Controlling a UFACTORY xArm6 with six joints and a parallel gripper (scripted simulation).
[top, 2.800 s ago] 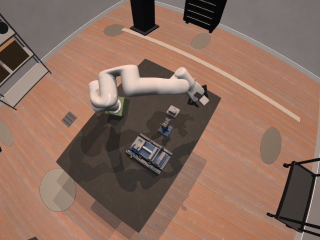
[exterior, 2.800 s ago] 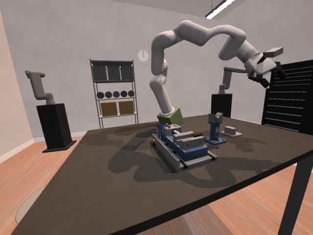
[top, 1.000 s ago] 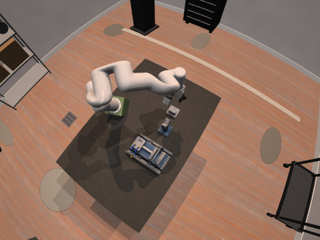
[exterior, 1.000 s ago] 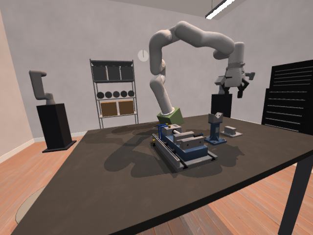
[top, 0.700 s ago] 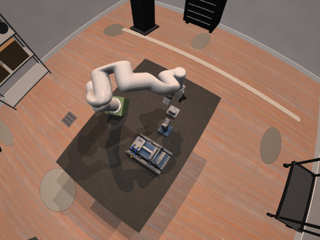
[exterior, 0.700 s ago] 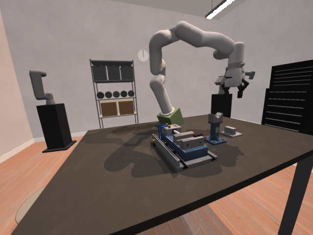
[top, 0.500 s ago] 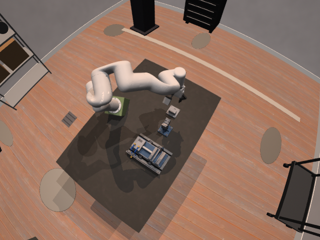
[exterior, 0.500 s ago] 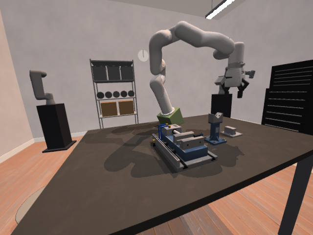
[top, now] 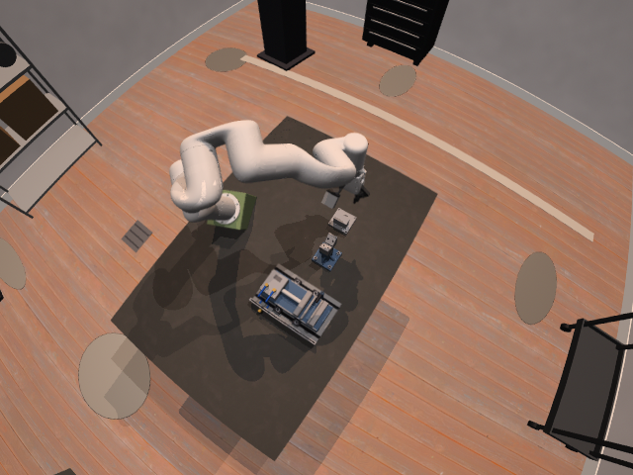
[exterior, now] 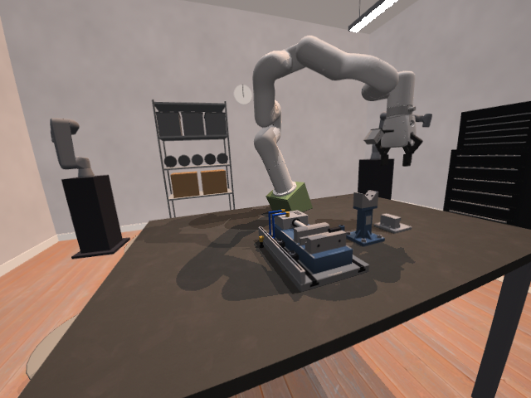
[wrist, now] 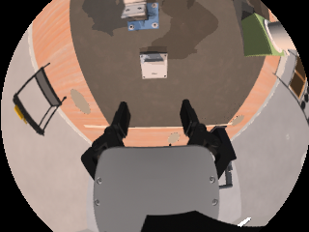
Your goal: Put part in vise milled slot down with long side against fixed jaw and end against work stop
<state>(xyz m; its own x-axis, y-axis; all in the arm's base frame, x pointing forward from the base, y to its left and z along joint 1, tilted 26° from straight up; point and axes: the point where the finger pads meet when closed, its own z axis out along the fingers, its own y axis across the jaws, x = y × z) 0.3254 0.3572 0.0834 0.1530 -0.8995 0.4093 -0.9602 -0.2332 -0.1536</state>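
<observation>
The part, a small grey block, lies on the grey infeed plate near the table's far edge; it also shows in the wrist view. My gripper hangs high above the plate, open and empty, fingers pointing down; the wrist view shows its two black fingers apart with the part far below them. The vise with blue base stands open in the middle of the table. The V-block stands on a blue post between vise and plate.
The arm's green base sits at the table's back. A shelf rack, a black pedestal with another arm and a black cabinet stand off the table.
</observation>
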